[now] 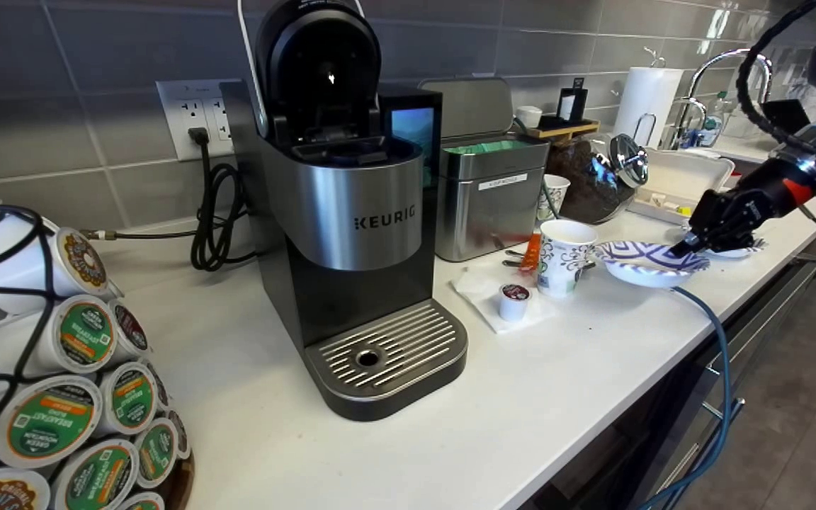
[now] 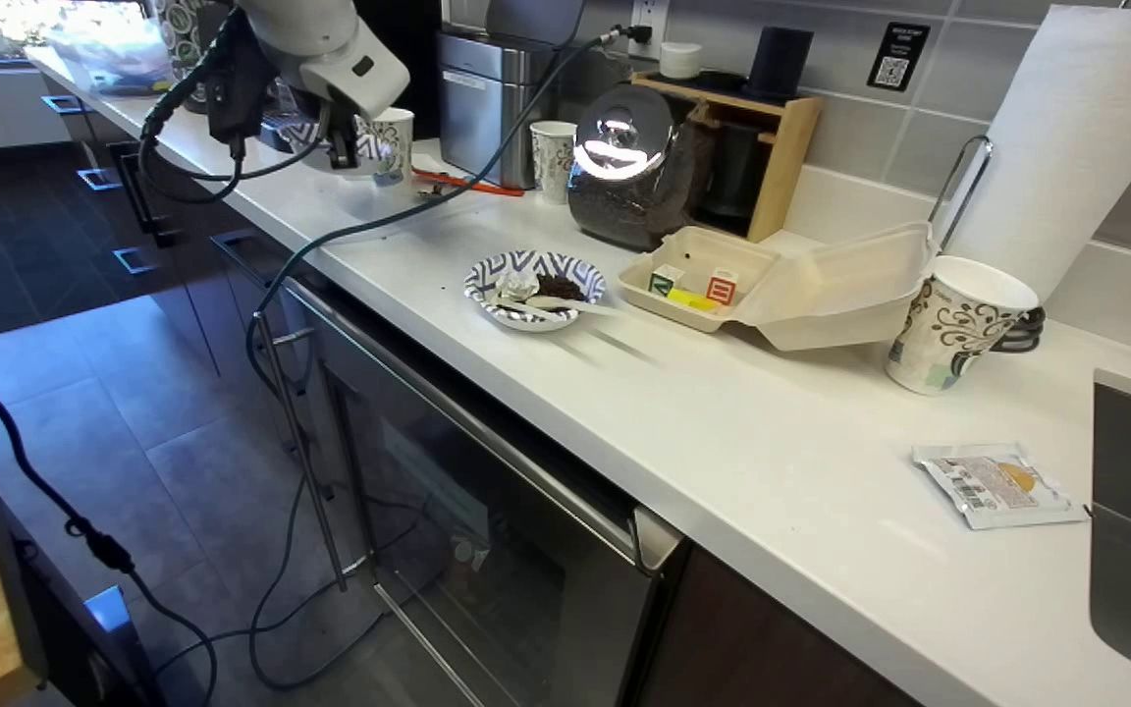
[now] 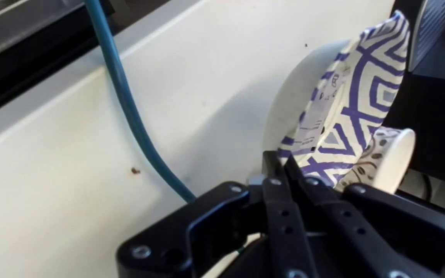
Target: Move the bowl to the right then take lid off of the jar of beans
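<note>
The blue-and-white patterned bowl [image 1: 645, 262] is at my fingertips in an exterior view. In the wrist view the bowl [image 3: 377, 85] has its near rim pinched between my fingers, and a printed pale packet or label shows in it. My gripper [image 3: 283, 157] is shut on that rim. The gripper [image 1: 683, 248] also shows in an exterior view. I cannot tell whether the bowl's base touches the counter. The jar [image 1: 581, 177] holds dark contents and has a shiny metal lid [image 1: 629, 161] on its slanted mouth. The jar [image 2: 615, 211] and lid [image 2: 622, 147] show in both exterior views, apart from my gripper.
A patterned paper cup [image 1: 564, 255] stands right beside the bowl. A similar bowl [image 2: 536, 314] with dark grounds and a spoon sits near an open takeout box [image 2: 698, 275]. A coffee maker [image 1: 351, 212] and metal bin [image 1: 493, 198] stand along the wall. A blue hose [image 3: 129, 104] crosses the counter.
</note>
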{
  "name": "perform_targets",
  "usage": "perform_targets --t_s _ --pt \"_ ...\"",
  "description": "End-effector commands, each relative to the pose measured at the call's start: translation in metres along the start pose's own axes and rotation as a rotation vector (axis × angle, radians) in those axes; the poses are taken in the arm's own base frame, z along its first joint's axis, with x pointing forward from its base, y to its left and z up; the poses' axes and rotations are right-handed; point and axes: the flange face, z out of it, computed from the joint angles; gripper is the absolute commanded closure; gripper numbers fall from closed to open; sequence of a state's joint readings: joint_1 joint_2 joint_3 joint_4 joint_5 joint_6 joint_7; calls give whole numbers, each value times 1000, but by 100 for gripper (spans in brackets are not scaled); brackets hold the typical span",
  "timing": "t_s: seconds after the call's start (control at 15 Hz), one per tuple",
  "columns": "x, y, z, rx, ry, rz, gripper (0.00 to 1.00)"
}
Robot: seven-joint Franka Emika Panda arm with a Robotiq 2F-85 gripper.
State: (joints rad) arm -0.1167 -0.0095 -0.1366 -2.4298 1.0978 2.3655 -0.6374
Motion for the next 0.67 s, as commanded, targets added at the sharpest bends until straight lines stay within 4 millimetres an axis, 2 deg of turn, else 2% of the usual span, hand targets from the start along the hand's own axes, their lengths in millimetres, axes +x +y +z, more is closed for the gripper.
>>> perform_targets --t_s 0.0,0.27,0.4,0.6 --pt "4 -9 -48 22 159 -31 99" --pt "25 4 -87 -39 390 9 99" --pt "30 15 -92 -74 477 58 99" --pt "33 33 -84 -107 549 149 99"
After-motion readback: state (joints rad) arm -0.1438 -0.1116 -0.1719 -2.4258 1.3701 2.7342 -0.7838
